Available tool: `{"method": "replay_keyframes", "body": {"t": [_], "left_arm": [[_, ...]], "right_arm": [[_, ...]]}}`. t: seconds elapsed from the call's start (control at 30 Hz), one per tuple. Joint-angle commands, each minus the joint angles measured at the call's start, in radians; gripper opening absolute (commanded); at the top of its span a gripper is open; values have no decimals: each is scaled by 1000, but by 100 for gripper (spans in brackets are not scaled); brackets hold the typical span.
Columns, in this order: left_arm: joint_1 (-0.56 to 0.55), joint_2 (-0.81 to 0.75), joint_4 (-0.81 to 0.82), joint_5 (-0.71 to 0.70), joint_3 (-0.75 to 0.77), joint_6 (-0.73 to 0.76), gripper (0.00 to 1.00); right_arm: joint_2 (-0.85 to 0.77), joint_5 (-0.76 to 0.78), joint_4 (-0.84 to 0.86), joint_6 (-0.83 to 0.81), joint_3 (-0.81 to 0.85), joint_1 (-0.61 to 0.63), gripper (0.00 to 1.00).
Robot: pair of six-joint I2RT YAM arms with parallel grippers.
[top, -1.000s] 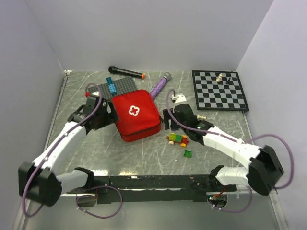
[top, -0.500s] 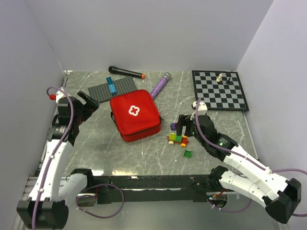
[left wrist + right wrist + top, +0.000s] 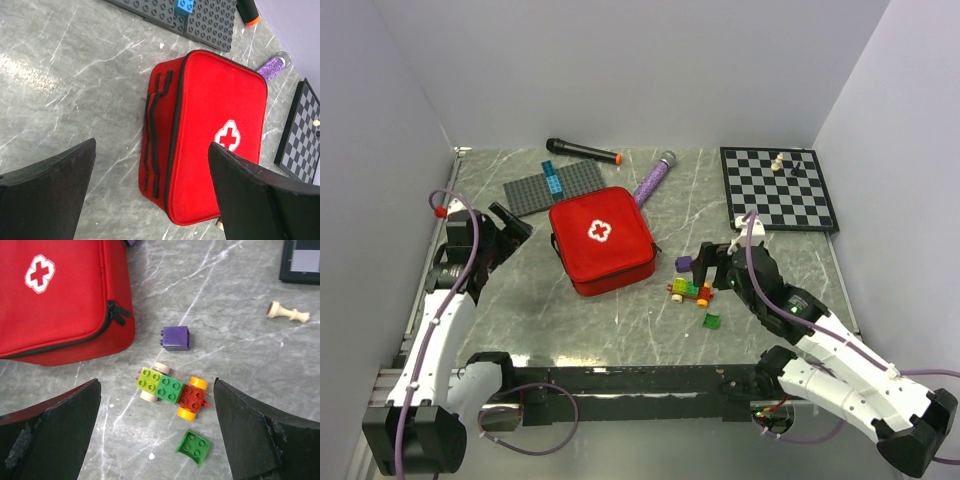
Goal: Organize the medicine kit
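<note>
Open tabletop point(image 3: 525, 295) left of medicine kit point(image 3: 601, 240); brick car point(image 3: 691, 291) flanks right.

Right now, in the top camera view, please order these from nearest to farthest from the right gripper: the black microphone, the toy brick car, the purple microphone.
1. The toy brick car: right beside the open right gripper, toward the near edge.
2. The purple microphone: farther back and to the left.
3. The black microphone: by the far wall, farthest left.

Matt red cloth medicine kit point(image 3: 215, 110); glossy marbled grey table point(image 3: 75, 75); shiny plastic bricks point(image 3: 170, 388).
</note>
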Motion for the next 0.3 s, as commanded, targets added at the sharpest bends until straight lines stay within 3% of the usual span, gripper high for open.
{"method": "replay_keyframes", "body": {"t": [0.0,0.17,0.27], "left_arm": [[4,-23,39,9,-8,17,96],[4,-37,36,6,-14,19,96],[4,-47,28,1,-15,13,96]], "right_arm": [[-8,57,-78,-5,67,0,100],[-66,-114,38,4,21,0,100],[-94,-108,104,77,-18,0,100]]}}
